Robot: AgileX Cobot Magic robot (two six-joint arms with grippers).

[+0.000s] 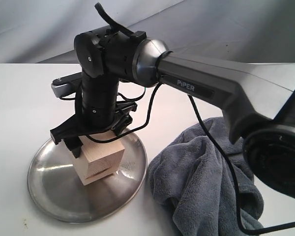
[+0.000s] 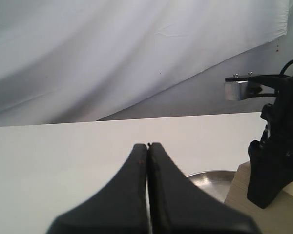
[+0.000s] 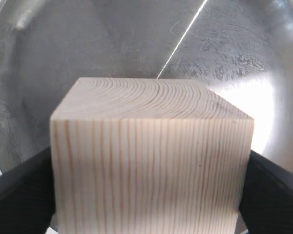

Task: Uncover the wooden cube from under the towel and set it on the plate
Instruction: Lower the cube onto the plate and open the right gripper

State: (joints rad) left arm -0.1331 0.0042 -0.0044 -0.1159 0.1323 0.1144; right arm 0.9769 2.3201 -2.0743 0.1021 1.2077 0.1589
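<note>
Tilted over the plate (image 1: 54, 189) hangs the wooden cube (image 1: 102, 163), clamped at both sides by the right tool (image 1: 97, 140).

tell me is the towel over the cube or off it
Off it. The towel lies bunched beside the plate; the wooden cube is bare, over the plate, between the fingers of the right gripper.

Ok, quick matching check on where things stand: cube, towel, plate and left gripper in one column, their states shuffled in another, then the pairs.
1. cube
2. towel
3. plate
4. left gripper

A. shut, holding nothing
B. bunched on the table beside the plate
C. clamped in the right gripper, over the plate
D. flat on the table, under the cube

Pairs: 1-C, 2-B, 3-D, 4-A
</note>
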